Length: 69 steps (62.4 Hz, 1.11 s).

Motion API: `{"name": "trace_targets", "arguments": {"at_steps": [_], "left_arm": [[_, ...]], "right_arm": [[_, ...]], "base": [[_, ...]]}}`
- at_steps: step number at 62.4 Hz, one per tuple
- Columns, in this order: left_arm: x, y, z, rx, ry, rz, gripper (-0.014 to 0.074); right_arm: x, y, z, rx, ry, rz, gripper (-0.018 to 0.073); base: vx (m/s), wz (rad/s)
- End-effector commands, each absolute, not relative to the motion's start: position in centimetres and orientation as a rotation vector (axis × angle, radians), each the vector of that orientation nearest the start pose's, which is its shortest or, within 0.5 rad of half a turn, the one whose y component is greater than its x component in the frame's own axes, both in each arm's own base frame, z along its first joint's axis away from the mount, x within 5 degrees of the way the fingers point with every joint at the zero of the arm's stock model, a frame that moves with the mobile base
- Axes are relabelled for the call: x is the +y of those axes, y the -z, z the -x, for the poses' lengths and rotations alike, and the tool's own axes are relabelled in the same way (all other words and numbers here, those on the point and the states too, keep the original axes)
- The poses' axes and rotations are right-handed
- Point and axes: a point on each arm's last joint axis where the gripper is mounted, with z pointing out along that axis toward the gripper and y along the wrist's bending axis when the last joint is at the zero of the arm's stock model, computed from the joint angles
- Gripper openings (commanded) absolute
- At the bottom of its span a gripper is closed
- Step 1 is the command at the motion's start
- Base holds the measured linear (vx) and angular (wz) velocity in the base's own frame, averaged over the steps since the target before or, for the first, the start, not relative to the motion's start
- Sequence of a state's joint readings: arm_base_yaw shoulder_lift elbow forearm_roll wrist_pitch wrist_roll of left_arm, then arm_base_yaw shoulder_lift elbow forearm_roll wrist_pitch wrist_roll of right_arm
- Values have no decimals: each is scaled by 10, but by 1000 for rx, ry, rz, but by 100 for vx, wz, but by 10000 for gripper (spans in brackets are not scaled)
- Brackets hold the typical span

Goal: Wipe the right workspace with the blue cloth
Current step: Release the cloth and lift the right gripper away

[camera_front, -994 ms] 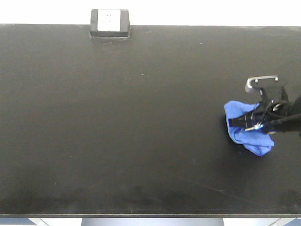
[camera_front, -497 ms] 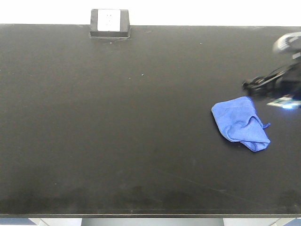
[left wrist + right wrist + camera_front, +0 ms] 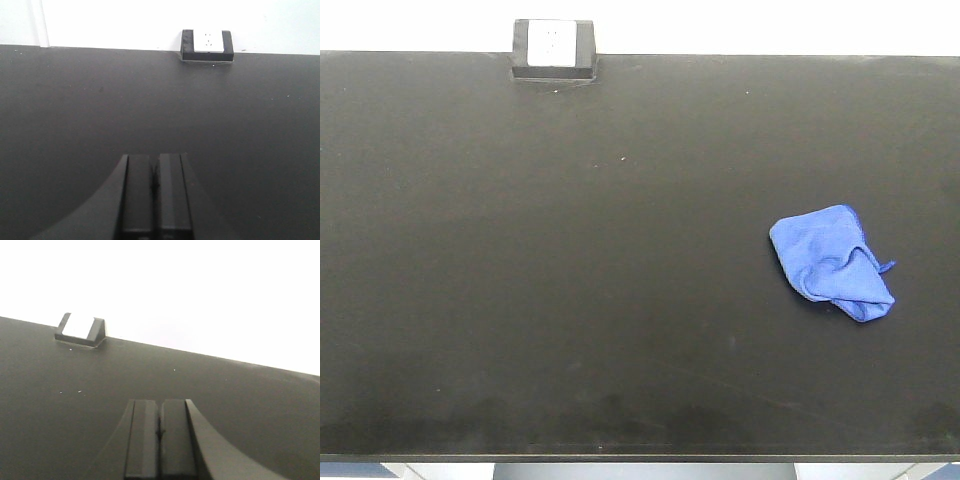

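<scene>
On the bench: you have the cloth (image 3: pixel 832 262) lying loose and crumpled on the right part of the black benchtop (image 3: pixel 570 250), with neither gripper touching it.
Left gripper (image 3: pixel 155 197): your left wrist view shows the two black fingers pressed together with no gap, nothing between them, hanging above bare benchtop.
Right gripper (image 3: pixel 160 439): your right wrist view shows the same, fingers closed flat against each other and holding nothing.
Cloth: bunched into a rough wedge, wider at its upper left and narrowing to a point at the lower right; a thin blue loop sticks out at its right edge. It lies flat on the surface, well apart from the box.
Box (image 3: pixel 553 49): small, black with a white face, it stands at the far edge of the bench, left of centre, against the white wall. You see it in both wrist views too.
Around the cloth: only open benchtop, with a few pale specks and faint smears toward the near edge.
Hard to make out: from the front view you see neither arm; neither wrist view shows the cloth, so you cannot tell how far either gripper is from it.
</scene>
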State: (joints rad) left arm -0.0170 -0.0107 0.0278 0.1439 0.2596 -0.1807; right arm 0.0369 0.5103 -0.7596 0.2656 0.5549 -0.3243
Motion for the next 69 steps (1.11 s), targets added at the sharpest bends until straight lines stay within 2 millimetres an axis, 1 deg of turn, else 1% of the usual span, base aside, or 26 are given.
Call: {"name": "trace_targets", "arguments": {"at_steps": [1,8,38,45,49,54,60,64,65,69], "left_arm": [[1,-179,-56,1691,29,40,-6],[1,-179,-56,1691,29,40,-6],[1,-179,-56,1691,29,40,-6],[1,-179,-56,1691,29,40,-6],[1,-179,-56,1691,29,40,-6],[1,-179,-56,1691,29,40,-6],[1,-179,-56,1691,29,40,-6],[1,-179,-56,1691,29,40,-6],[1,-179,-56,1691,29,40,-6],[1,-179,-56,1691,29,40,-6]], "right_arm": [[15,-395,-84,1659,-74,195,-9],[15,-396,-81,1651,-74,196,-8],[15,-395,-81,1664,-75,201,-8],[13,-395,-81,1664,-32,219,-8],[12,-395,-77,1657,-19,212,-8],[11,-395,-70,1633,-47,165,-8],[8,-383,-63,1575,-50,106,-8],[6,-366,-60,1533,-37,80,-8],[5,-358,-61,1535,-32,76,-8],[4,-338,-57,1482,-25,56,-8]], "base": [[0,0],[0,0],[0,0],[0,0],[0,0],[0,0],[0,0],[0,0],[0,0],[0,0]]}}
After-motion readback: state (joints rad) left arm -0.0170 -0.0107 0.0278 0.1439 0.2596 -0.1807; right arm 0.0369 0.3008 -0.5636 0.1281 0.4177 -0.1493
